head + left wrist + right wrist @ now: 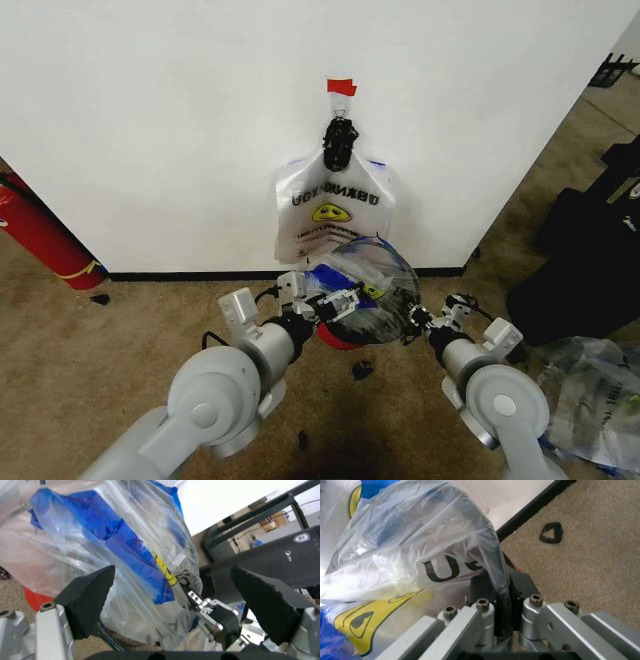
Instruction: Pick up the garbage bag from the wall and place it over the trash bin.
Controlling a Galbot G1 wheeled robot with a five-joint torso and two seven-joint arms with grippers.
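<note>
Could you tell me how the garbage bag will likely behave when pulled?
The garbage bag looks thin and floppy: it crumples where the right gripper pinches it. Probably very light, as it balloons over the trash bin. Its glossy film may slip or tear if tugged hard.

Garbage bag [365,285] over trash bin [340,335], seemingly; another bag [335,210] on wall behind.

The translucent white garbage bag [365,285] carries a yellow smiley, black lettering and blue print, above the bin's red base [338,338].
</note>
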